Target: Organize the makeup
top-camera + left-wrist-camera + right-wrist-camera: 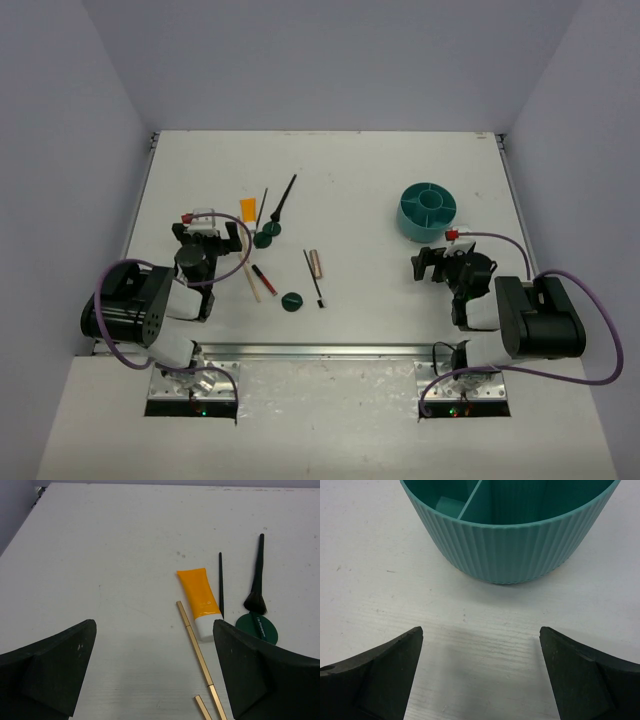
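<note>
The makeup lies left of the table's middle: an orange tube (248,209), a thin black brush (262,207), a bigger black brush (284,200), three dark green discs (265,238) (292,300), two gold sticks (251,273), a red-black pencil (264,277), a beige tube (316,262) and another thin brush (314,278). My left gripper (212,233) is open and empty, just left of the orange tube (198,601) and the gold sticks (197,652). My right gripper (432,265) is open and empty.
The teal round divided container (427,210) stands at the right, just beyond my right gripper (481,635); its ribbed wall (510,540) fills the top of the right wrist view. The table's side edges are near both arms.
</note>
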Available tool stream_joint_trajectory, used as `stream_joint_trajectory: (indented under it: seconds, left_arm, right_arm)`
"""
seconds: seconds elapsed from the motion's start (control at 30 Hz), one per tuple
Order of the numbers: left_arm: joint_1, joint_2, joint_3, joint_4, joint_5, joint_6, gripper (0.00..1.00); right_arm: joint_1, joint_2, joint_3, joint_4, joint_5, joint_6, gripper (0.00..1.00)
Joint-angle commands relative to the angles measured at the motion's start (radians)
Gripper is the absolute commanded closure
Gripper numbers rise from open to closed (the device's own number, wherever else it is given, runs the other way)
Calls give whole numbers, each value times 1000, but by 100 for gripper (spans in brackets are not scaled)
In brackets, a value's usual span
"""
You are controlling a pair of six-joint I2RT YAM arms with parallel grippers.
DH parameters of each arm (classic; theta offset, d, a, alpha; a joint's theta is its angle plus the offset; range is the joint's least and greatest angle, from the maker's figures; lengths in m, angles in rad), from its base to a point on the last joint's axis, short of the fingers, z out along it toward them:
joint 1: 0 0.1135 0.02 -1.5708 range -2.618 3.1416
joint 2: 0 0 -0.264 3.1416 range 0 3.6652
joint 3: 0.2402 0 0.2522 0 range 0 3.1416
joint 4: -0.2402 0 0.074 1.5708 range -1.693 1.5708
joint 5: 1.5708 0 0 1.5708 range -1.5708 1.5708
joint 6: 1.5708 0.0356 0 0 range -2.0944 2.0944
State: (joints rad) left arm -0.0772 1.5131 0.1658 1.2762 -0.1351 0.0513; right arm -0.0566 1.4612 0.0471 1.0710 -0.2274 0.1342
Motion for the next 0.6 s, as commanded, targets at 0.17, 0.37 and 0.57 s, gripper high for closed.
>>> stream_joint_trajectory:
  seconds: [0.17, 0.37, 0.57]
  left_arm:
    - [10, -27, 37, 21, 40, 10, 0]
    - [7, -127, 485, -878, 499, 268, 0]
    - [8, -98, 721, -1018, 358, 341, 0]
  right_arm:
    - [4, -157, 75, -245, -143, -46, 1]
    - [5, -330, 145, -540, -275, -13, 1]
    - [6, -456, 202, -751, -340, -42, 1]
